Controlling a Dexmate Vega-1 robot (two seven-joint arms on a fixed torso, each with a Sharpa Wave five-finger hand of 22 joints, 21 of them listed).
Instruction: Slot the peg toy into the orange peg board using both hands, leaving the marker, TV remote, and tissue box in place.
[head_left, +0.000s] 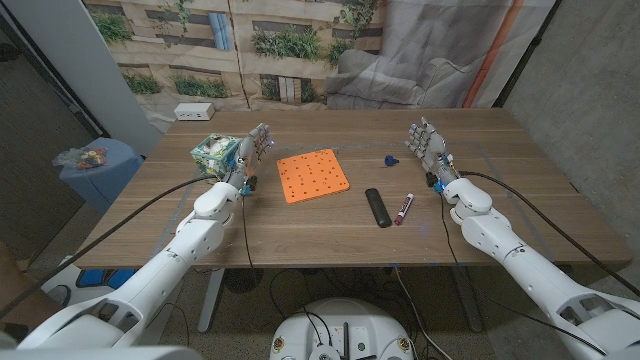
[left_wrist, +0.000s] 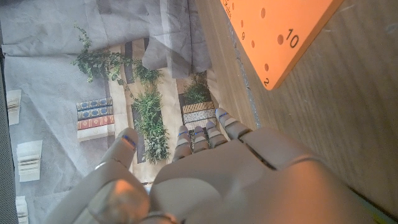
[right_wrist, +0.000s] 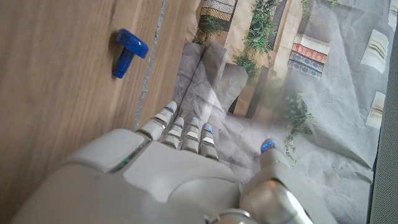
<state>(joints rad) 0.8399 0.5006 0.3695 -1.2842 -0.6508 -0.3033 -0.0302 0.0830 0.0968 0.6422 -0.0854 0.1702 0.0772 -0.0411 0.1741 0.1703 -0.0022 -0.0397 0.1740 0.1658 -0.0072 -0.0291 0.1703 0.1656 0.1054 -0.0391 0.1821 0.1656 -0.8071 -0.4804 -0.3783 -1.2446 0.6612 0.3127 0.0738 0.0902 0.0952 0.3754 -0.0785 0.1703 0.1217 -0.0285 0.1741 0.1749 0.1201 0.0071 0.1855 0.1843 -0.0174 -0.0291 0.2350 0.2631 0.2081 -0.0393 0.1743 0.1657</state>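
A: Where is the blue peg toy (head_left: 389, 158) at this moment?

B: It lies on its side on the wooden bench (head_left: 330, 225), just beside the right robot hand (head_left: 428, 143), on the inner side of it, toward the middle. In the right wrist view the peg toy (right_wrist: 127, 51) is near the fingertips (right_wrist: 185, 127) but apart from them.

A: Does the right robot hand hold it?

B: No. This robot hand has nothing in it. The fingers are stretched out and a little apart, and the hand stands on its edge with the palm upright.

A: And the left robot hand (head_left: 252, 152)?

B: It is the same: the fingers are straight and spread, and it grips nothing. The orange peg board (head_left: 312, 175) lies flat on the bench just beside it, on its inner side. In the left wrist view a corner of the peg board (left_wrist: 280, 31) with holes and printed numbers is close to the left robot hand (left_wrist: 217, 180), not touching.

A: What about the other things?

B: The tissue box (head_left: 216, 152) stands on the outer side of the left robot hand, very near; I cannot tell if they touch. The TV remote (head_left: 377, 207) and the marker (head_left: 404, 209) lie side by side between the peg board and the right robot hand, closer to the robot than the peg toy.
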